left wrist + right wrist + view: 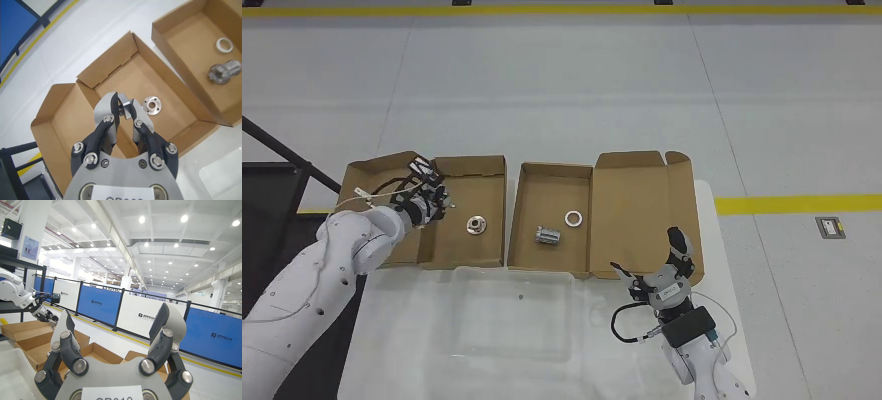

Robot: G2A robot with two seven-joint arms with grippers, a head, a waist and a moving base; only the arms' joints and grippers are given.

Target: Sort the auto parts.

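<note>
A small shiny block (124,103) is hanging pinched in the left gripper (124,107) over the left box (170,91), where a holed flange (151,105) is lying flat. A white ring (224,45) and a grooved grey cylinder (224,73) are lying apart in the right box (198,47).

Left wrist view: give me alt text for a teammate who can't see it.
The left gripper, fingers shut on a small shiny metal part, hangs above an open cardboard box where a round metal flange lies. The neighbouring box holds a white ring and a grey toothed part.
</note>
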